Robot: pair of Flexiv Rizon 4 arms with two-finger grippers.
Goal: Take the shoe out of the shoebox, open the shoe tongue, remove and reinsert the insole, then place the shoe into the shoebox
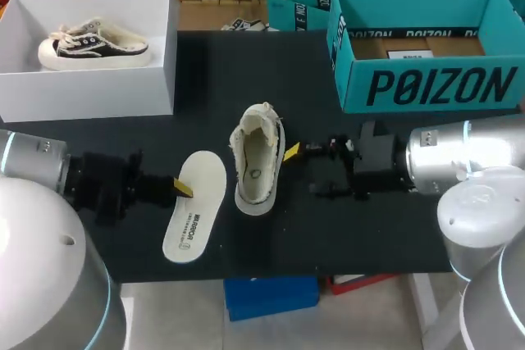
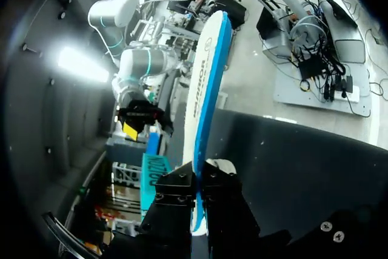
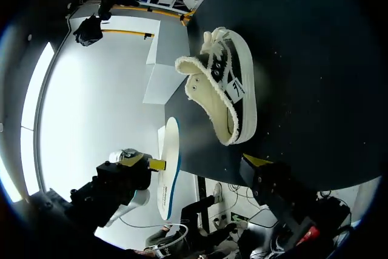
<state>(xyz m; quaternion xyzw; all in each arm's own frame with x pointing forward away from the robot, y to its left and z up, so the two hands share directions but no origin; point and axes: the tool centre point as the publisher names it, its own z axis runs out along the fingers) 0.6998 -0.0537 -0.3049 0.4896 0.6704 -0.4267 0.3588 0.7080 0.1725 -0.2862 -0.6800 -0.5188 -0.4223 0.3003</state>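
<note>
A cream and black shoe (image 1: 257, 160) (image 3: 229, 86) rests on the black table (image 1: 328, 227) near its middle, its opening facing up. Just left of it, my left gripper (image 1: 182, 188) (image 2: 199, 180) is shut on the edge of the white insole (image 1: 195, 206), which has a blue underside. The insole (image 2: 209, 77) runs crosswise to the left fingers. Just right of the shoe, my right gripper (image 1: 305, 168) is open and holds nothing, one yellow tip close to the shoe's side. From the right wrist, the insole (image 3: 169, 168) and the left gripper (image 3: 151, 165) lie beyond the shoe.
An open white shoebox (image 1: 123, 92) at the back left holds a second shoe (image 1: 94, 43). A teal box (image 1: 435, 84) stands open at the back right, with another teal box (image 1: 299, 2) behind it. A blue item (image 1: 271, 294) sits below the table's front edge.
</note>
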